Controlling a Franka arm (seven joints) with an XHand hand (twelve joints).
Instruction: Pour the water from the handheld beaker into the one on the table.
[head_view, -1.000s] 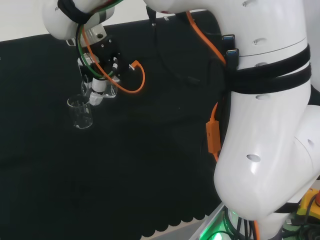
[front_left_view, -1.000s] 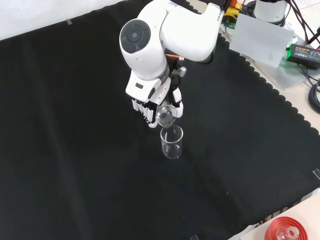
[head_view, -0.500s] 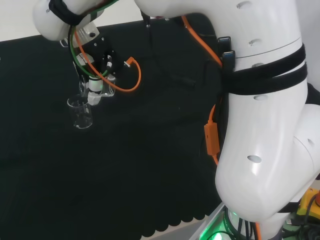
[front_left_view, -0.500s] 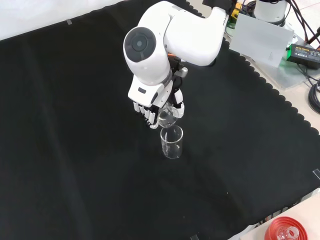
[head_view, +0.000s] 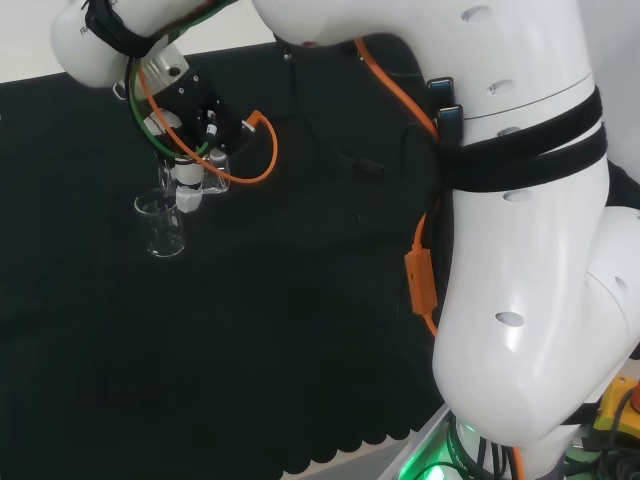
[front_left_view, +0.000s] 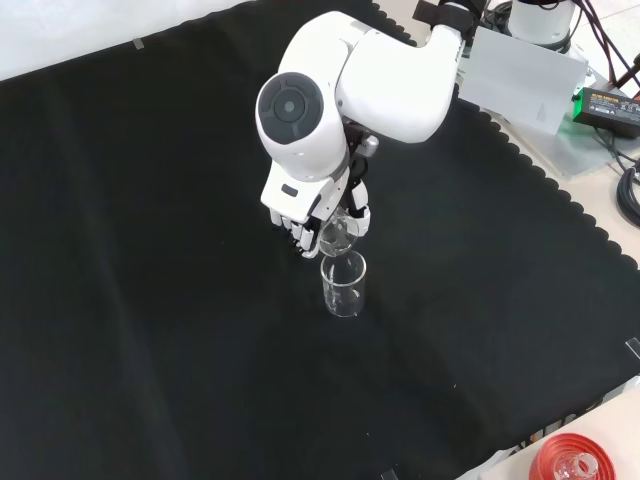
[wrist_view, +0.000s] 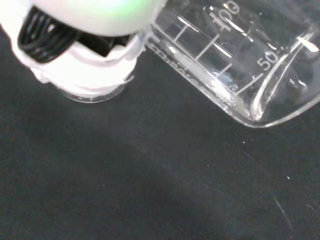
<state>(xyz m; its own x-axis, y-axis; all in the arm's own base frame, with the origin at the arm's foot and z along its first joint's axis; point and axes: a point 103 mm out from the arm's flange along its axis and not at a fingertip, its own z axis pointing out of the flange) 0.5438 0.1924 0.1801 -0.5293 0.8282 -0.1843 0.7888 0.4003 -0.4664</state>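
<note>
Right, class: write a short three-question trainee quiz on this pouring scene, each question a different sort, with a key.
1. True or false: the hand is curled round a tilted beaker.
2. In the front view, the beaker on the cloth stands: A) right below the held beaker, B) far off at the cloth's edge.
3. What colour is the cloth?

Key: 1 true; 2 A; 3 black.

Even light, perhaps overhead, blurred wrist foreground
</note>
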